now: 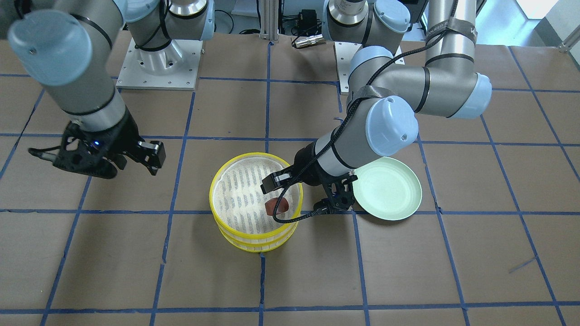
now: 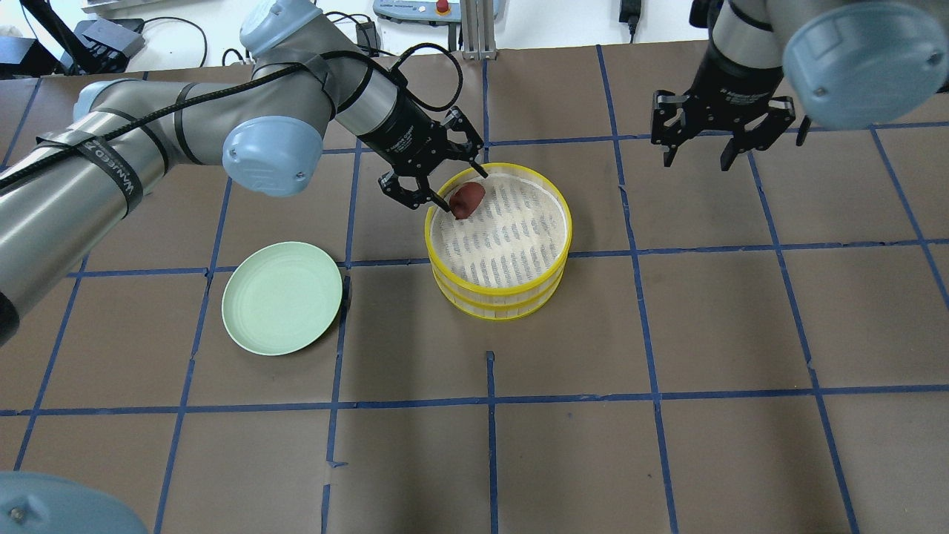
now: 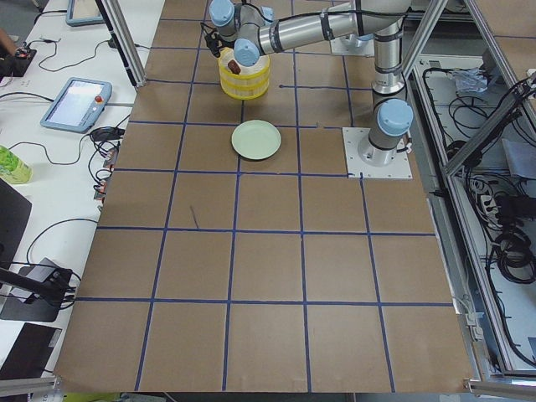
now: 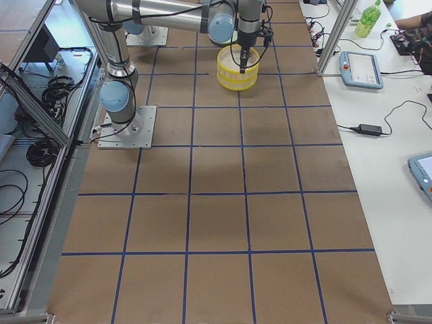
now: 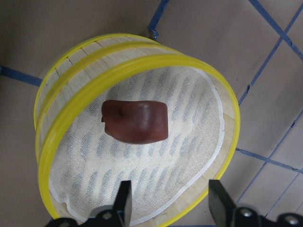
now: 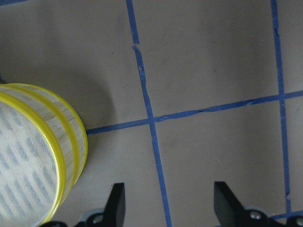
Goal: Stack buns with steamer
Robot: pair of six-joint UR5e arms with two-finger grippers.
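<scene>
Left claw [image 5: 171,198], its two fingers [image 5: 124,201] spread wide, hangs over the steamer [image 2: 498,300] and holds nothing; the left wrist view shows clear white lining between both fingertips and the dark bun [image 5: 136,121]. That bun, a glossy reddish-brown oval lump, lies on the slatted white floor of the upper basket [image 2: 519,237], close to the yellow rim on the robot's left side and off the basket's centre. The overhead view places the open fingers to either side of the bun, with the arm reaching in at a slant from the robot's left. Upper basket sits squarely on the lower basket [image 2: 498,308], so that the two bright yellow rims and their pale slatted walls form one short round stack near the middle of the tabletop [image 2: 667,334]. The upper tier covers the inside of the lower tier, and its contents cannot be told from any view. Pale green plate [image 2: 282,297] lies flat on the tabletop on the robot's left of the steamer, apart from it and nearer the robot, partly under the left arm's wrist in the front-facing view. Right claw [image 2: 697,157], also wide apart and holding nothing, hovers above the brown paper on the robot's right of the steamer, well apart from it; its wrist view takes in only the stack's yellow edge and blue tape lines [image 6: 150,123] crossing the tabletop.
</scene>
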